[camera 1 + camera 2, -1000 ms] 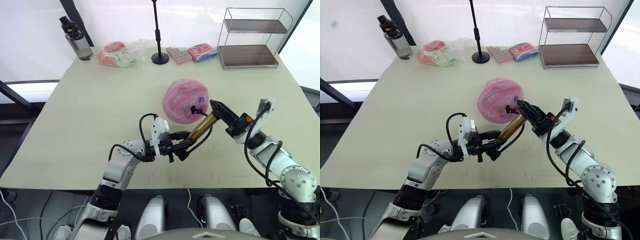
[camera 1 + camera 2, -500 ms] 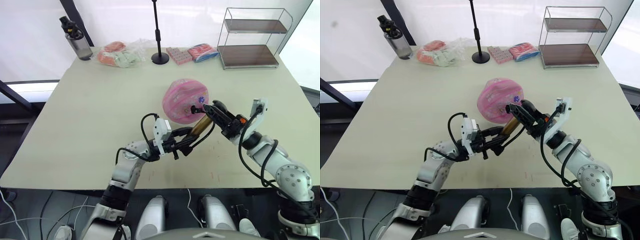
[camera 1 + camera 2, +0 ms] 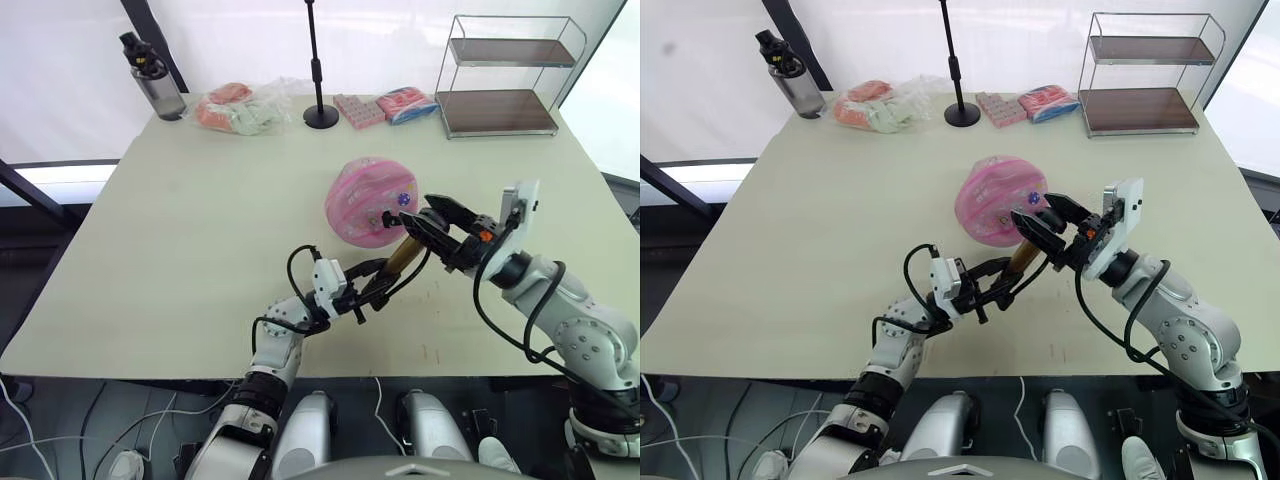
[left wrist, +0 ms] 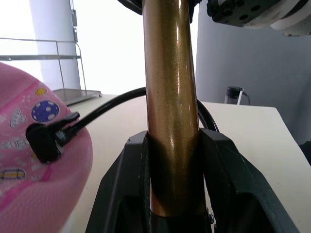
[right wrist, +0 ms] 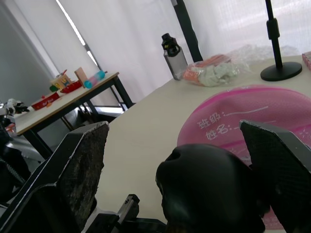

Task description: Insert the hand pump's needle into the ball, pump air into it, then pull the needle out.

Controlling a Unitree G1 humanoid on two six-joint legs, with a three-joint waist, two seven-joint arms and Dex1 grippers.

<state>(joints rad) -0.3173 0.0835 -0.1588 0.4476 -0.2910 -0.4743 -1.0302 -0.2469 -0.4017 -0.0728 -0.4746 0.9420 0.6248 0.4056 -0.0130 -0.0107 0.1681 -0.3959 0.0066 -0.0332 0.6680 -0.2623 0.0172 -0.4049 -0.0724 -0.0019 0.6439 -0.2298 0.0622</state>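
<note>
The pink ball [image 3: 368, 198] rests mid-table. The gold hand pump [image 3: 405, 258] leans from my left gripper [image 3: 368, 290] up toward the ball. That gripper is shut on the cylinder's lower end, and its fingers [image 4: 138, 160] clamp the gold tube [image 4: 171, 97]. The needle's black fitting [image 4: 43, 141] sits against the ball's skin with the hose [image 4: 116, 99] curving away from it; the pin itself is hidden. My right gripper [image 3: 416, 211] is open, and its fingers [image 5: 85, 160] are spread on either side of the pump's black handle [image 5: 209, 187].
Along the far edge stand a water bottle [image 3: 152, 77], a plastic bag of packets [image 3: 240, 108], a black stand [image 3: 319, 65], pink packets [image 3: 385, 105] and a wire shelf [image 3: 505, 75]. The table's near edge runs just below my left arm.
My right gripper's fingers have turned and are open around the pump's handle. My left arm has drawn in under the pump, which now stands steeper. The ball has stayed put.
</note>
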